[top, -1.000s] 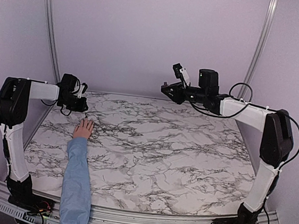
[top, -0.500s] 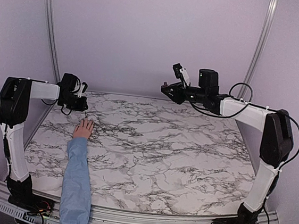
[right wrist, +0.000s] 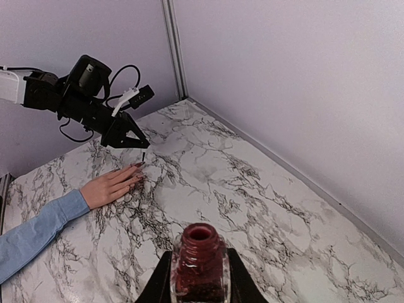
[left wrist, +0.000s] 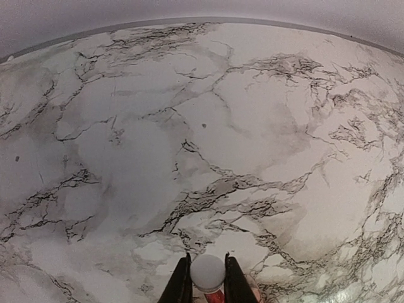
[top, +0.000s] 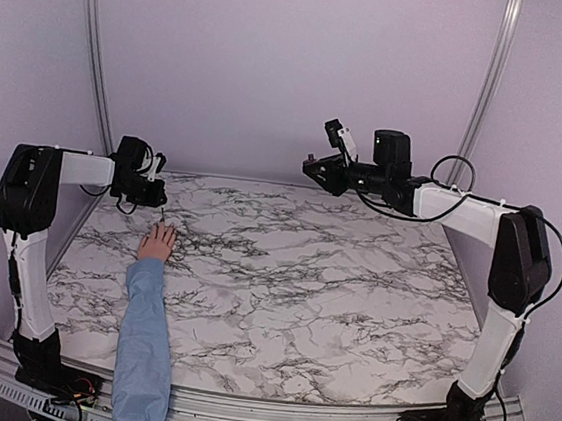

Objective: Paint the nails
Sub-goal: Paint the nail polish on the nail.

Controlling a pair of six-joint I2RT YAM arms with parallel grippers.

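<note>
A: The left gripper (right wrist: 136, 141) is clamped tight on the white round cap (left wrist: 207, 271) of a thin polish brush (right wrist: 144, 154), bristles pointing down.
B: And the nails (right wrist: 138, 165)?
A: Tiny, on the light-skinned hand (top: 158, 243) in the light blue sleeve (top: 143, 327). It lies flat at ten o'clock on the grey-veined white marble table (top: 334, 276). The brush tip sits just at twelve o'clock of the fingertips. Contact? Can't tell.
B: And the right gripper (right wrist: 201, 281)?
A: Closed around an open dark red glass polish bottle (right wrist: 201, 255), upright, held high at one o'clock.
</note>
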